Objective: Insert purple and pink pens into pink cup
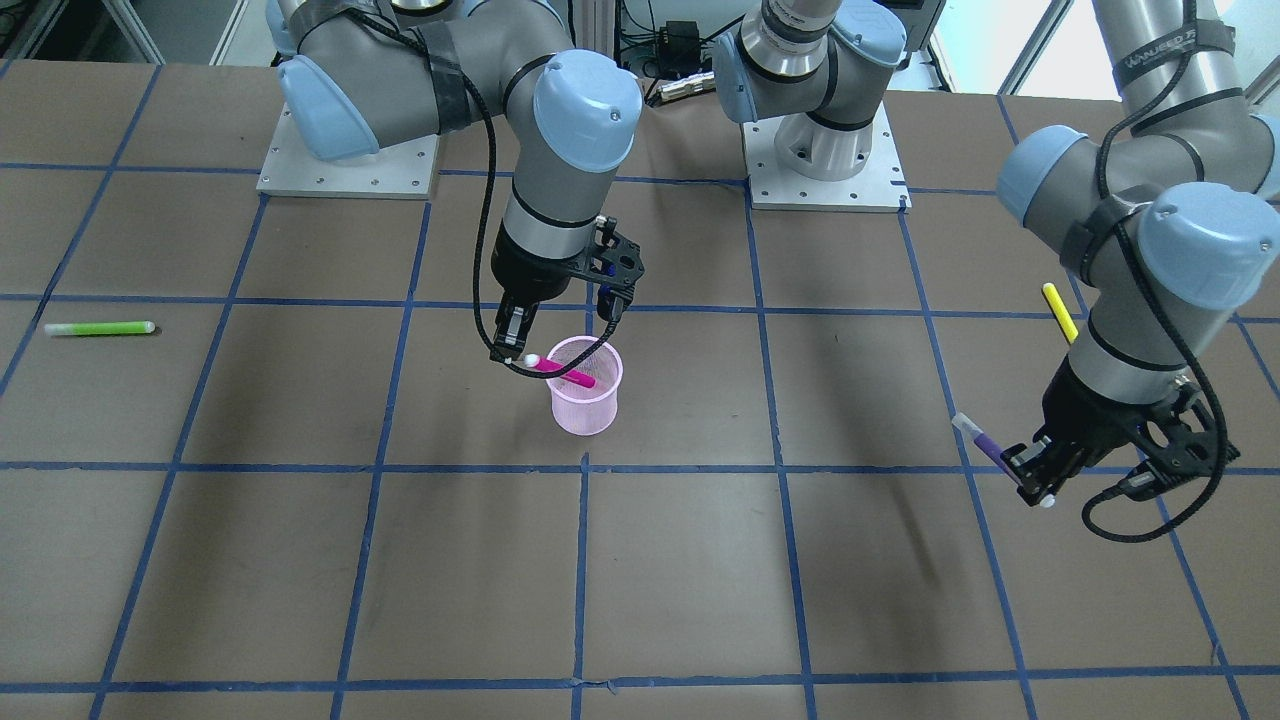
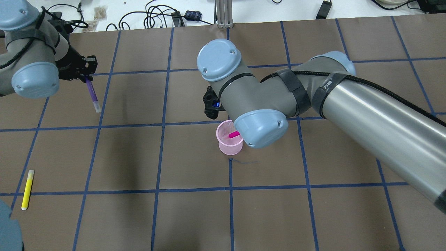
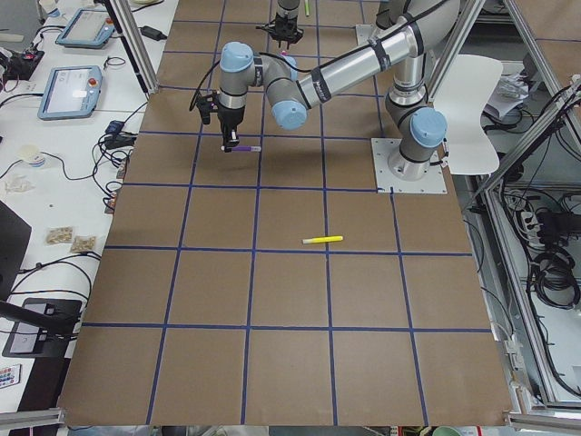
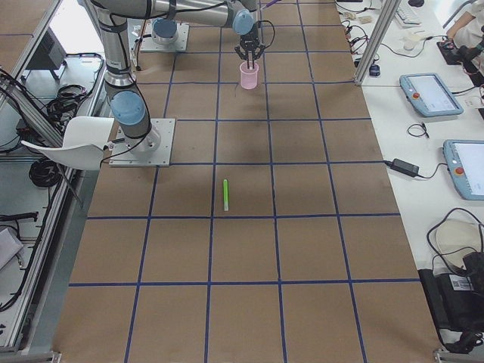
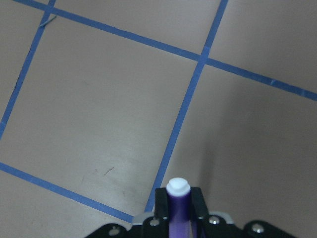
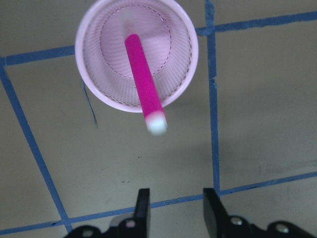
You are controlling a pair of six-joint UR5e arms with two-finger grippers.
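Nearest, left gripper (image 1: 1035, 482) clamps the purple pen (image 1: 985, 445), well apart from the cup. Farther back, the one pink cup (image 1: 585, 405) stands upright with the pink pen (image 1: 565, 373) leaning inside, its white end over the rim; right gripper (image 6: 176, 213) hangs over it, fingers spread, holding nothing. Beyond lie a green pen (image 1: 100, 328) and a yellow pen (image 1: 1060, 312): four pens in all. Lettering on an arm strap (image 1: 1160, 48) is too small to read

I am reaching my right arm in from the upper left of the front-facing view, wrist pointing down and right gripper (image 1: 508, 345) hanging with its fingers spread apart, while at the right edge I am bending my left arm downward, my left gripper (image 1: 1035, 480) clamping a purple pen (image 1: 985, 443).
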